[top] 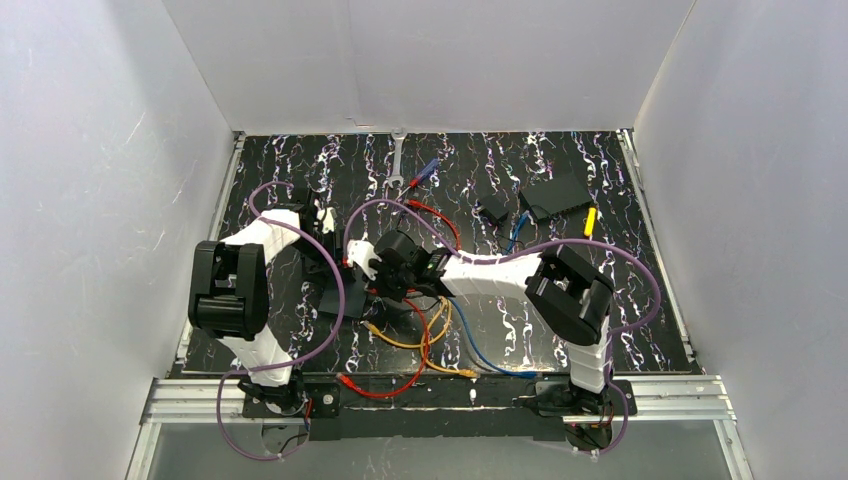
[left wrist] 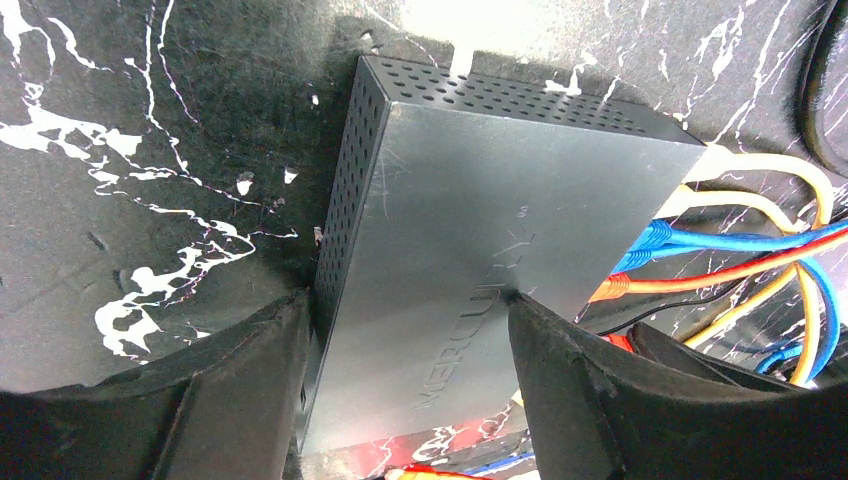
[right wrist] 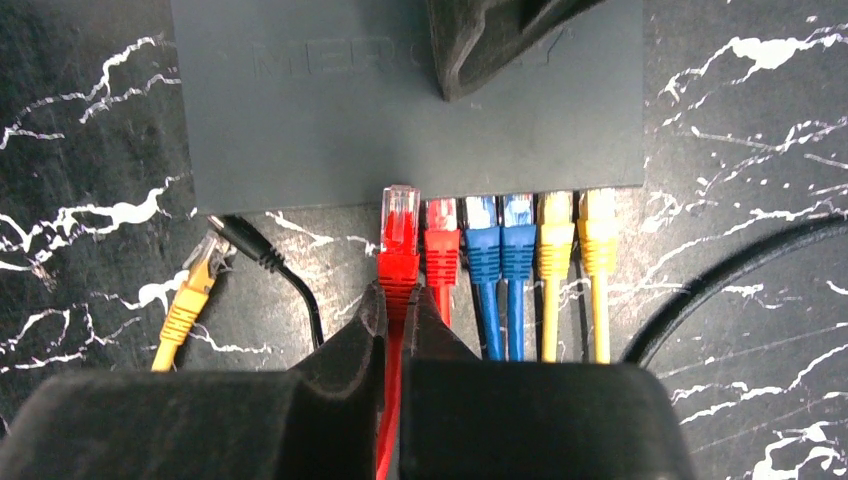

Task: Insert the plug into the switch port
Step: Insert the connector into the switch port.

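**Status: insertion not yet begun.**

1. Location of the switch. In the right wrist view, the switch (right wrist: pixel 300 120) lies flat on the bench (right wrist: pixel 760 120) and fills the upper middle of the frame. Its port edge faces the lower edge of the frame. In the left wrist view it fills the centre.

2. Left fingers (left wrist: pixel 250 390). They stand wide and bear on the switch. One presses against its perforated side wall at the lower left of the frame. The other rests on its top face at the lower right, beside the printed name. We judge this to be a brace that keeps the box from sliding.

3. Right fingers (right wrist: pixel 350 340). They are closed on the red cable boot just behind the red plug (right wrist: pixel 399 215), at the centre of the frame.

4. Done so far. The plug is lined up with the leftmost port of the row, and its clear tip reaches the port edge. To its right sit five neighbours: one red plug (right wrist: pixel 441 235), two blue plugs (right wrist: pixel 500 235) and two yellow plugs (right wrist: pixel 577 235).

5. Left to do. Much more of the held plug's clear body shows than on its neighbours, so we judge it not seated. It needs a straight push toward the top of the frame, then release.

6. Not involved. A loose yellow plug (right wrist: pixel 190 285) and a black lead (right wrist: pixel 270 265) lie at the lower left.
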Motion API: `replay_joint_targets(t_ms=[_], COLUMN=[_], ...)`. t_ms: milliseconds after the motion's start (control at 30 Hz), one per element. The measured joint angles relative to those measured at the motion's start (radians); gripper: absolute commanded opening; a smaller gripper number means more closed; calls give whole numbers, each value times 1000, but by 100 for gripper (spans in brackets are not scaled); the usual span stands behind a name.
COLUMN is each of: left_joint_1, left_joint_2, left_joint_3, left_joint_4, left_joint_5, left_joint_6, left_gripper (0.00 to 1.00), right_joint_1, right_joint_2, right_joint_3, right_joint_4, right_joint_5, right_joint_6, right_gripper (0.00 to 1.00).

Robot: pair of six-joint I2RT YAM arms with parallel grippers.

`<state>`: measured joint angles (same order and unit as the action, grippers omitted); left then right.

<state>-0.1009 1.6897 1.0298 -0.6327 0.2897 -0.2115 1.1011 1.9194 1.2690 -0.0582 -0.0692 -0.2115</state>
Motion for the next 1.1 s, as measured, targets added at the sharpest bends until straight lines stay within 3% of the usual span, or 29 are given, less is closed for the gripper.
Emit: replay_joint_targets(t_ms=[500, 1100], left_joint_1=[0, 0], left_joint_2=[3, 5], left_joint_3=[3, 5], left_joint_4=[-4, -5], left_joint_5=[0, 1], left_joint_6=[-1, -1], left_gripper=[68, 68], right_joint_1=[0, 0], right_joint_2=[0, 68], right_joint_3=[10, 38], right_joint_4=[-100, -79], right_joint_5=[3, 14], right_joint_6=[-29, 4], right_gripper=[1, 1])
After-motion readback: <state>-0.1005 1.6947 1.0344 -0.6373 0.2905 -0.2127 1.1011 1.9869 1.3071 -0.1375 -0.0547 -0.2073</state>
